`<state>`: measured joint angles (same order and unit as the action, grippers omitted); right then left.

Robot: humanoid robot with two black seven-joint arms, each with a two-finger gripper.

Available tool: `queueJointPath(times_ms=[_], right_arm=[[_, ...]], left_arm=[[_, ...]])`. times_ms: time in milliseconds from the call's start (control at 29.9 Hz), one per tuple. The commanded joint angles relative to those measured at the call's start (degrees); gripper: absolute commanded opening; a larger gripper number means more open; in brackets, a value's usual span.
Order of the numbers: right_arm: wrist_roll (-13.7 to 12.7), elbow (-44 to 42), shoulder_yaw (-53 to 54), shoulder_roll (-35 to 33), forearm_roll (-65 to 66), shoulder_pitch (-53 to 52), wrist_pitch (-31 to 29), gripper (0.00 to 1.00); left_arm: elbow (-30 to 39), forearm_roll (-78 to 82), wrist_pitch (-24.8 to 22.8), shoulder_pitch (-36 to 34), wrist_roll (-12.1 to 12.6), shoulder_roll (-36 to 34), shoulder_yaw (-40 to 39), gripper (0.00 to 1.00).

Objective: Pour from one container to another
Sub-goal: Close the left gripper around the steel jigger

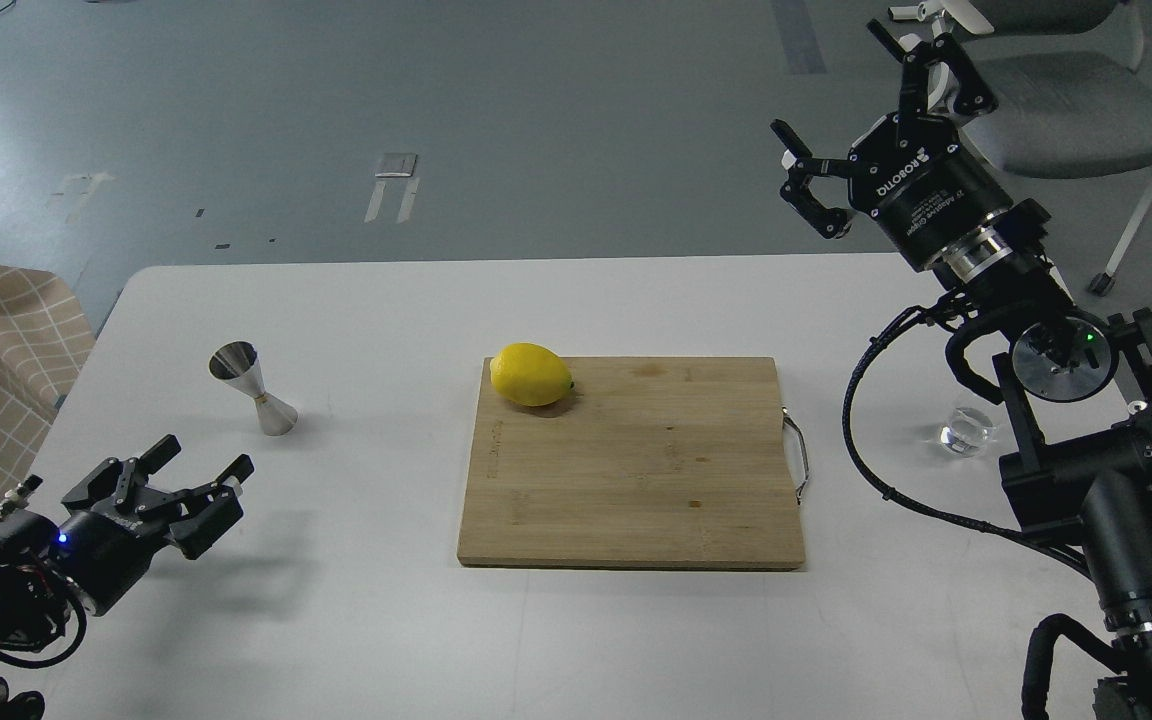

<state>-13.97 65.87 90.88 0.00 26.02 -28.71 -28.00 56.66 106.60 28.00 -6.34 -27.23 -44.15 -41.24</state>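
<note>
Stainless steel forms the jigger (253,388), an hourglass of two cones that stands tilted on the left part of the white table (356,620), its open mouth turned up and to the left. Head view, left side: the left gripper (198,462) hovers low near the table's front-left corner, fingers spread apart and empty, just short of the jigger and not touching it; its arm is cut off by the left edge. Centre: a wooden cutting board (636,470) lies flat, a thin metal handle on its right edge, and a yellow lemon (531,374) rests on its far-left corner. Right side: the clear glass cup (967,428) stands on the table between the board and the right arm, partly hard to read because its transparent walls blend with the white surface; whether it holds liquid cannot be told. The right gripper (841,115) is raised high above the table's far-right corner, fingers wide and empty, well apart from the cup. Behind it, a grey chair (1076,110) is partly hidden and cropped by the frame's top edge.
</note>
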Motion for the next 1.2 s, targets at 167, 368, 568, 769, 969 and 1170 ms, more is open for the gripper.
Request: queueJointPath(times_ms=[167,368,568,769,969,1170], right_arm=[[0.0,0.1,0.0,0.0,0.0,0.1,0.0,1.00],[0.0,0.3,0.0,0.0,0.0,0.1,0.0,1.00],[0.0,0.4,0.0,0.0,0.0,0.1,0.0,1.00],[0.0,0.4,-0.1,0.0,0.0,0.1,0.0,1.00],[0.0,0.4,-0.1,0.0,0.0,0.1,0.0,1.00],[0.0,0.5,0.0,0.0,-0.1,0.2,0.0,1.00]], left_arm=[[-3.4,-0.6,0.0,-3.3,0.0,4.1,0.2,0.96],[-5.7,-0.6,0.0,-4.4,0.0,6.3,0.2,0.96],[-8.5,-0.6,0.0,-5.6,-0.8,8.5,0.3,0.96],[-11.1,-0.6,0.0,-7.3,-0.8,10.0,0.9,0.96],[-14.3,-0.7,0.0,-10.6,-0.8,11.3,3.7,0.96],[-16.1,-0.8,0.0,-12.1,-0.8,12.6,3.9,0.96]])
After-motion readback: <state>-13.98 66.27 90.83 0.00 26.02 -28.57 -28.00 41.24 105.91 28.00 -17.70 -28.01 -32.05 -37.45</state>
